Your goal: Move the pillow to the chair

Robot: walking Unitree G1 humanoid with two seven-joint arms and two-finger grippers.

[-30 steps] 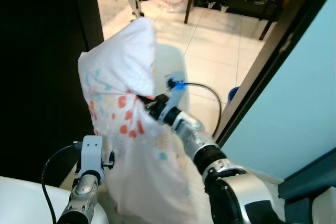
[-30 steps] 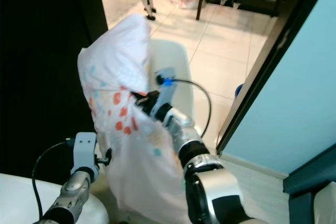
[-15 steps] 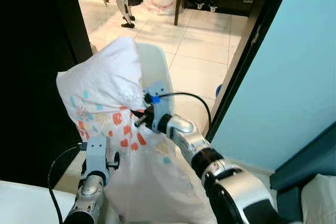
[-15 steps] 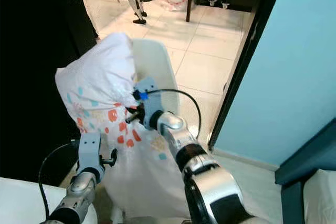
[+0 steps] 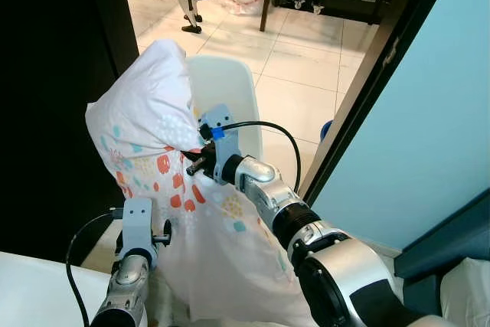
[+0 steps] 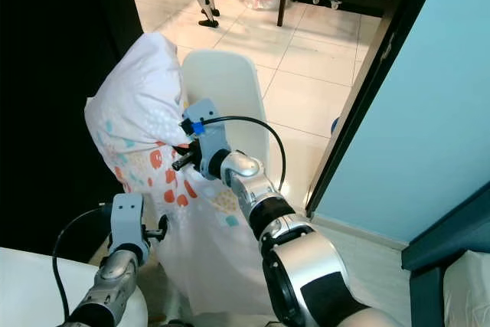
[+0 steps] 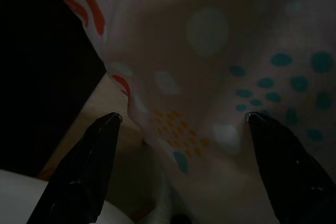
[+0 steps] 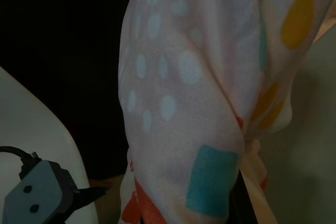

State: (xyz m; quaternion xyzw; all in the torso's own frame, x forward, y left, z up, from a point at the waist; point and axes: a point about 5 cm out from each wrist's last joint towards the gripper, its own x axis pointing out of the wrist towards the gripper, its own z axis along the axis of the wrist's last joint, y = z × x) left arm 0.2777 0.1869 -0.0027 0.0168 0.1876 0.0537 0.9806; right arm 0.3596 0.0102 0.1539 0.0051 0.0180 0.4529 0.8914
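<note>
The black fingers of the right gripper (image 5: 196, 163) are clamped on a bunched fold of the pillow (image 5: 164, 143), about the middle of its height, so that the upper part stands above the grip and the rest hangs down in a long drape in front of the robot. In the right wrist view the cloth (image 8: 184, 129) is seen gathered to a pinch right at the fingertips, which suggests the whole weight is carried from that one point.

The left gripper (image 7: 181, 129) is held lower, beside the hanging part; its fingers (image 7: 84, 166) are spread wide apart, with the patterned cover between and just beyond them but not grasped. It is probably kept there to steady the drape.

The pillow is held in the air directly in front of the white chair (image 5: 230, 101), whose backrest is partly hidden behind it. The chair stands on the tiled floor (image 5: 306, 74) beside a dark door frame (image 5: 367, 82) and a pale blue wall (image 5: 436, 112). The pillow has been brought close, it is judged, but not yet set on the seat.
</note>
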